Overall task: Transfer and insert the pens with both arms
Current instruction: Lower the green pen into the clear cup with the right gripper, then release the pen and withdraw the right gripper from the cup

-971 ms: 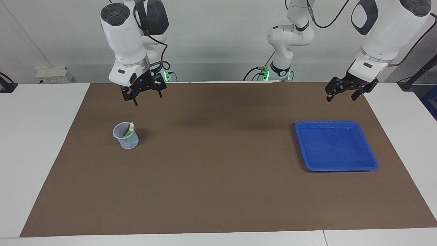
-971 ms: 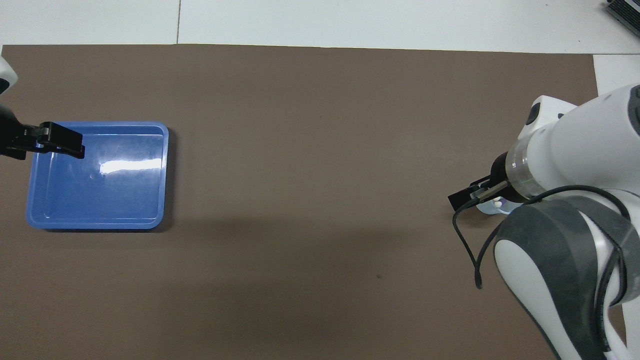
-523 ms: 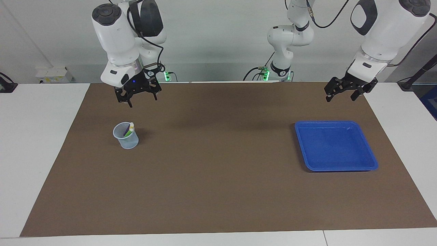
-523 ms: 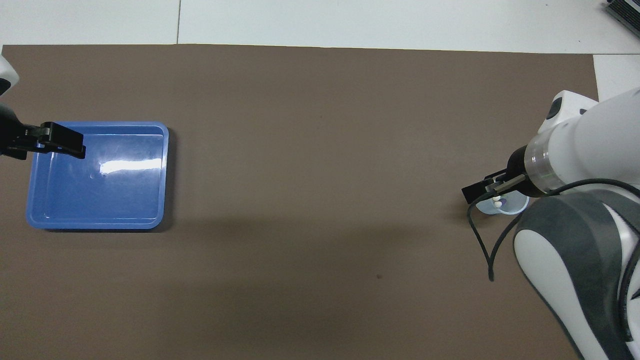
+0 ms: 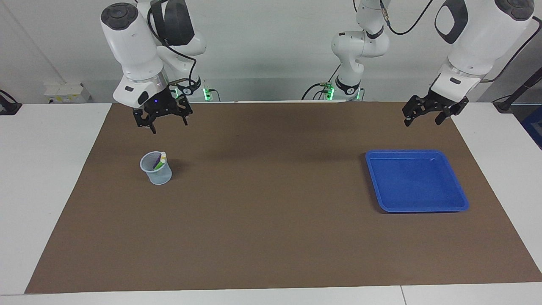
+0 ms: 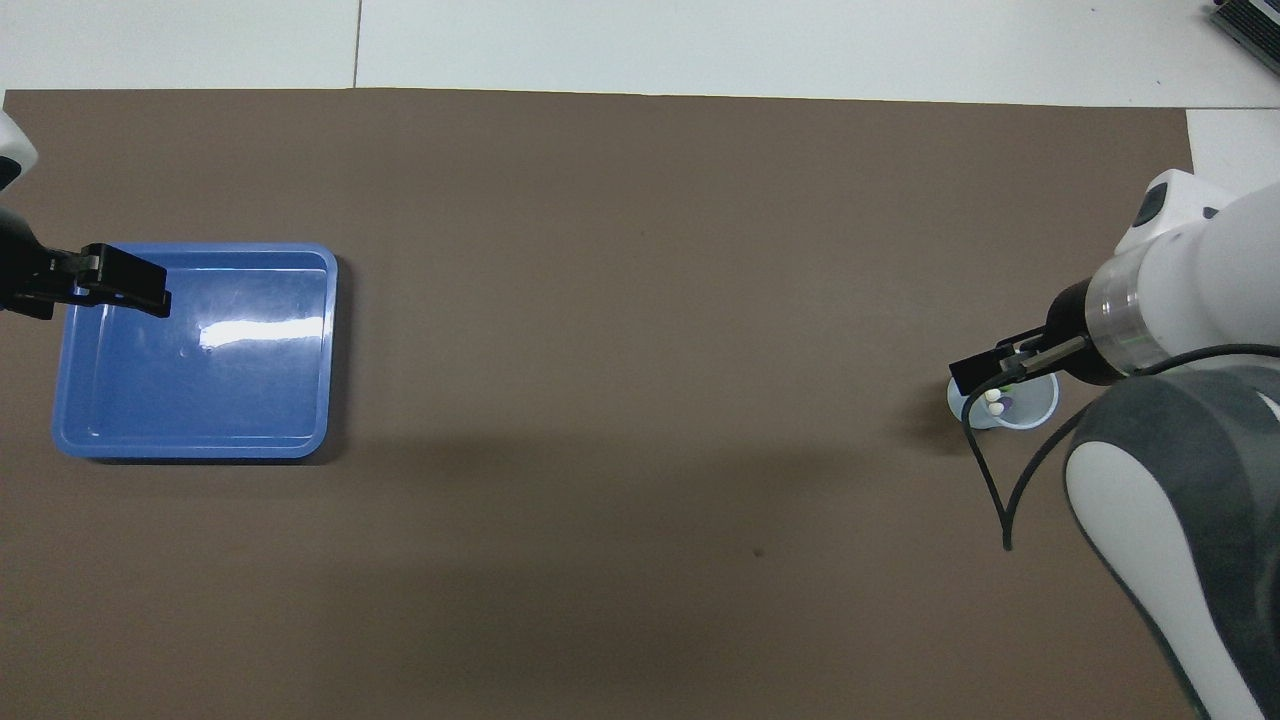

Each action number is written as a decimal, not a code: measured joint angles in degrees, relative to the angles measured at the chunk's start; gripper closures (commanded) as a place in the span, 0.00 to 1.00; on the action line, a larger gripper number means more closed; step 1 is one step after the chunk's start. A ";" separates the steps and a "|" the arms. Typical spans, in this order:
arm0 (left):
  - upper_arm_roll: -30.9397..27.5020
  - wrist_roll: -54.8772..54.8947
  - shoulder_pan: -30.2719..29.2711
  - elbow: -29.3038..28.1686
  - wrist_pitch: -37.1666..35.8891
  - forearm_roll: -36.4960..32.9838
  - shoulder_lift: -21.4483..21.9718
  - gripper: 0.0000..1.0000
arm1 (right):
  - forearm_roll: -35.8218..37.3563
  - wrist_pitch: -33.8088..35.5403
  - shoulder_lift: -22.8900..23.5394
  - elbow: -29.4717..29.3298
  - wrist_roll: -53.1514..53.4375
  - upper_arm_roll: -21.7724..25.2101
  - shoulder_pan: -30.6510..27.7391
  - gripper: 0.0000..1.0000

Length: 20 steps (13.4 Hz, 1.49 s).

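A pale translucent cup (image 5: 156, 170) stands on the brown mat toward the right arm's end of the table. The pens (image 5: 160, 161) stand in it: a green one and a purple one show, with a pale cap end poking above the rim. In the overhead view the cup (image 6: 1035, 408) and the pens (image 6: 996, 399) are partly covered by my right arm. My right gripper (image 5: 163, 126) hangs open over the mat beside the cup, holding nothing. My left gripper (image 5: 422, 123) hangs open over the mat by the blue tray, also holding nothing.
A blue tray (image 5: 417, 182) lies on the mat toward the left arm's end; it also shows in the overhead view (image 6: 200, 390). The brown mat (image 5: 271, 220) covers most of the white table. A black cable (image 6: 985, 480) dangles from the right wrist.
My right arm has swung away from over the cup toward its own end of the table, uncovering more of the cup from above. The left arm has stayed put.
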State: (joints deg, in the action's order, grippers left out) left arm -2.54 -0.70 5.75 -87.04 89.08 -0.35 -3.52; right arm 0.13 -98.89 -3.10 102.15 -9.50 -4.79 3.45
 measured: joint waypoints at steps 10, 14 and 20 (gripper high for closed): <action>-0.04 0.00 0.00 0.00 0.00 0.85 0.00 0.00 | 0.00 2.19 1.86 -4.34 0.00 1.59 -2.05 0.00; -0.05 0.00 0.00 0.00 0.00 1.26 0.00 0.00 | 0.00 2.33 1.86 -4.63 0.00 1.44 -1.68 0.00; -0.24 0.00 -0.01 0.00 0.00 1.32 0.00 0.00 | 0.00 3.26 1.86 -4.99 0.00 3.28 -1.61 0.00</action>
State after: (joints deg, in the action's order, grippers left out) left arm -2.79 -0.70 5.74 -87.04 89.08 0.97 -3.52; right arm 0.12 -95.63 -1.23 97.16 -9.49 -1.50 1.85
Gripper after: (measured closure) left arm 0.000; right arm 0.000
